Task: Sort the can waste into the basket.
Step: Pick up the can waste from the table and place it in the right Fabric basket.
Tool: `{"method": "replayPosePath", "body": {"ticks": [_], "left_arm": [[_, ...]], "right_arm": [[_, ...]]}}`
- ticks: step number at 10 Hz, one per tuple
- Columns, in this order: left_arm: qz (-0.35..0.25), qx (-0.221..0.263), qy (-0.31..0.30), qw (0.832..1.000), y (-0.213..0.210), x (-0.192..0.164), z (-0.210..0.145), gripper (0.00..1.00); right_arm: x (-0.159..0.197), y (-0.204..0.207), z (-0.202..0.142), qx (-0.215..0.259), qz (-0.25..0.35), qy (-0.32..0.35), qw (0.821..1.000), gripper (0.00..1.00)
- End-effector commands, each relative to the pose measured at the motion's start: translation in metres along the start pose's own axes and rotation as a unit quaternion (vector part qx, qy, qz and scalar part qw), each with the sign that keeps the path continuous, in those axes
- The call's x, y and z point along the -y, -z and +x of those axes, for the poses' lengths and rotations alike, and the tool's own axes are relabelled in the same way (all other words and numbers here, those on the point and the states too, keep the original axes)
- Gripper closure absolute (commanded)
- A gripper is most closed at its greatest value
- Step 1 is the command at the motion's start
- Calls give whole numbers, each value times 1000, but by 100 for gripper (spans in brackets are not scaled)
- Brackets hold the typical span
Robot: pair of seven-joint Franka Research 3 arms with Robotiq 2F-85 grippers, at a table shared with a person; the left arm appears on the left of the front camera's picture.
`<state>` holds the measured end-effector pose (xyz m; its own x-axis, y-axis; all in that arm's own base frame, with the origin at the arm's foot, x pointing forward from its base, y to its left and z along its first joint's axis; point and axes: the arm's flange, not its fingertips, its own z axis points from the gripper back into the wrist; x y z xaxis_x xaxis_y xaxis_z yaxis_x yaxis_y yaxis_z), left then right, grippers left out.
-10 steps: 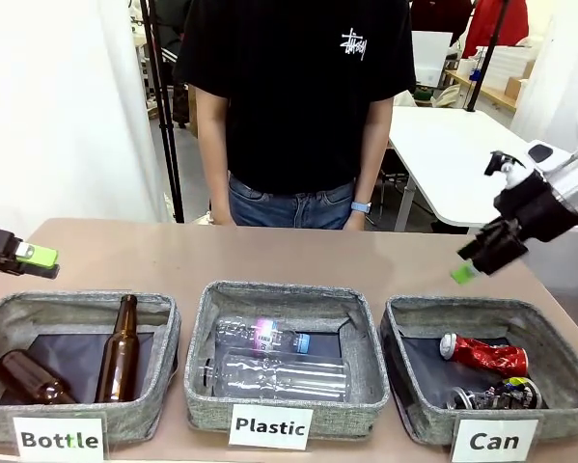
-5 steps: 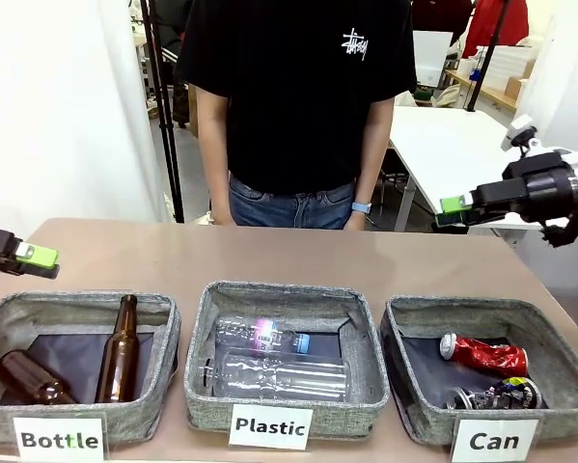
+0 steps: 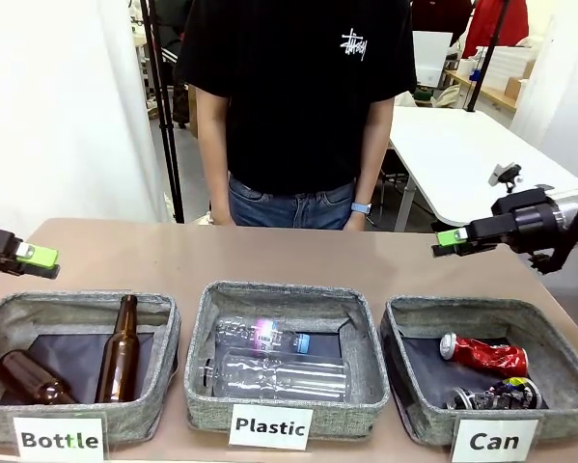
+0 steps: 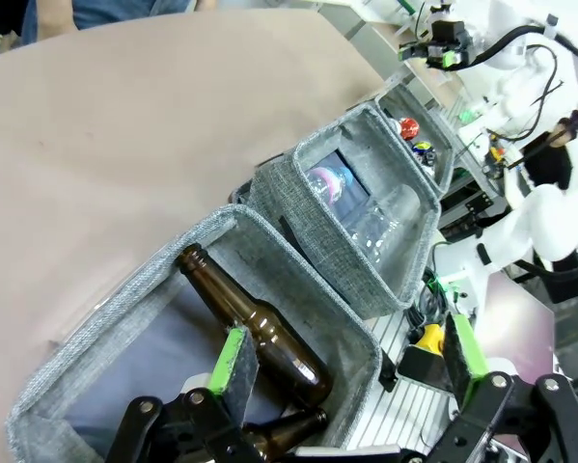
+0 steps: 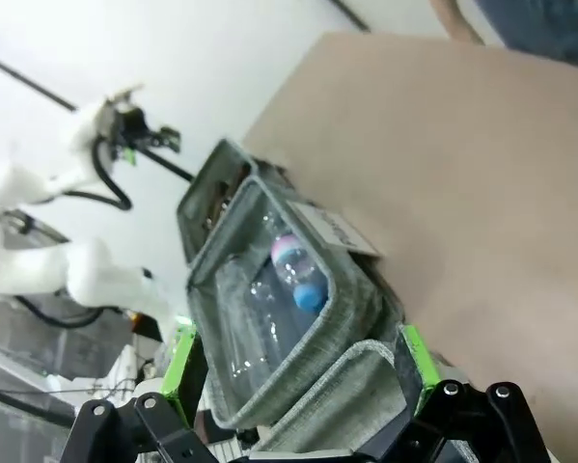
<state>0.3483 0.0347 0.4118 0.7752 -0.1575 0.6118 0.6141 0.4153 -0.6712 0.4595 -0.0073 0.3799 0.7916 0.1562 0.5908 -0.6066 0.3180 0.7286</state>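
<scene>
Nearest the camera, three grey bins are lined up on the tabletop [image 3: 298, 260]; in the basket [image 3: 549, 338] labelled "Can", at the robot's right, the red can [image 3: 484, 355] and the dark can [image 3: 496, 394] are seen lying side by side; farther back, the left end effector [image 4: 342, 362] is held empty above the "Bottle" bin [image 3: 76, 309], fingers spread apart; the right end effector [image 5: 298, 371] is held clear of the basket, likewise spread and empty; a person [image 3: 293, 106] is stood at the far edge.

L gripper [image 4: 342, 371] & R gripper [image 5: 298, 371]: jaws apart, both empty.
</scene>
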Motion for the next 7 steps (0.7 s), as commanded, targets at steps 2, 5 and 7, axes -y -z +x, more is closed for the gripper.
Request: {"method": "replayPosePath", "body": {"ticks": [2,5,7], "left_arm": [[-5,-4,-1,1000,-2,2,-2,0],[-5,-4,-1,1000,-2,2,-2,0],[-5,-4,-1,1000,-2,2,-2,0]], "right_arm": [[-1,-14,0,39,19,21,999,0],[-1,-14,0,39,19,21,999,0],[-1,-14,0,39,19,21,999,0]]}}
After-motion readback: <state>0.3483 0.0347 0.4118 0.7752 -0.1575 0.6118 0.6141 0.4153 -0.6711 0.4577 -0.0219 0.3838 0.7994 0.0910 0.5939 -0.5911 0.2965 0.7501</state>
